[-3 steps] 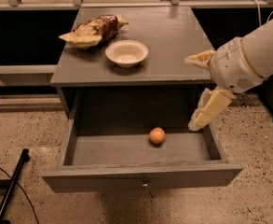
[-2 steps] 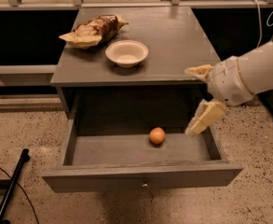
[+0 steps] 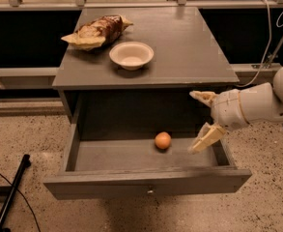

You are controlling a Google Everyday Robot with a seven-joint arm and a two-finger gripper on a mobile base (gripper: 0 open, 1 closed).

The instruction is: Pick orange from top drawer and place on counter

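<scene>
The orange (image 3: 162,140) is small and round and lies on the floor of the open top drawer (image 3: 146,182), right of centre and near the back. My gripper (image 3: 202,121) is open, with one cream finger up by the counter's front edge and the other low over the drawer's right end. It sits a short way right of the orange and does not touch it. The counter (image 3: 189,47) is the flat grey top of the cabinet.
A white bowl (image 3: 131,55) and a crumpled snack bag (image 3: 96,32) stand on the counter's left half. A black pole (image 3: 10,192) lies on the speckled floor at the left. Cables (image 3: 271,37) hang at the right behind my arm.
My arm has dropped and moved left, bringing the gripper down from beside the counter edge into the drawer's right end, closer to the orange. The orange has not moved.
</scene>
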